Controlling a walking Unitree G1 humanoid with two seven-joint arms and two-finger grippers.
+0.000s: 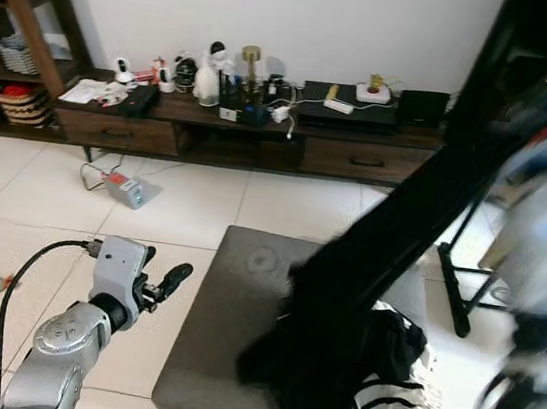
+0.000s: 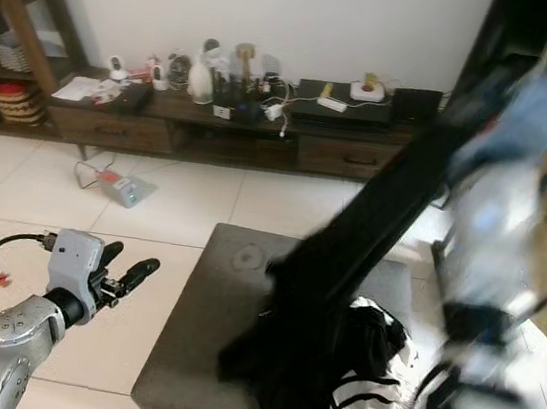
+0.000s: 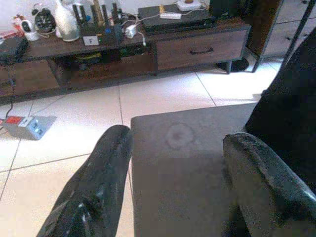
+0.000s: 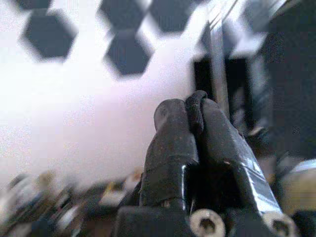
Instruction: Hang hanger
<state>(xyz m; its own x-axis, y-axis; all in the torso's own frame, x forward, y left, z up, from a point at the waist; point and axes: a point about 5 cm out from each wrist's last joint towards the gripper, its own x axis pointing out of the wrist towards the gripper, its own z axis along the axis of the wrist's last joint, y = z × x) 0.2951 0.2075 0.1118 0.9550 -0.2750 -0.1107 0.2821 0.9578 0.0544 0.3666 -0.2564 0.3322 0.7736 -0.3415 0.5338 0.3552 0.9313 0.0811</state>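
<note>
Our right gripper [image 4: 193, 114], raised toward the rack [image 1: 537, 38], pinches a thin dark hook; the black garment [image 1: 391, 230] trails to the ottoman [image 1: 227, 330]. Our left gripper [image 3: 173, 182] hangs spread. Snagged cloth could wrench the hook loose.

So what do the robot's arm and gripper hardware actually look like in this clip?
The left arm is silver metal with rounded joint housings and a boxy grey wrist block; a black cable loops from it. The left gripper has two long, glossy black rounded fingers. The right gripper has matching black fingers, with silver screws at their base.
</note>
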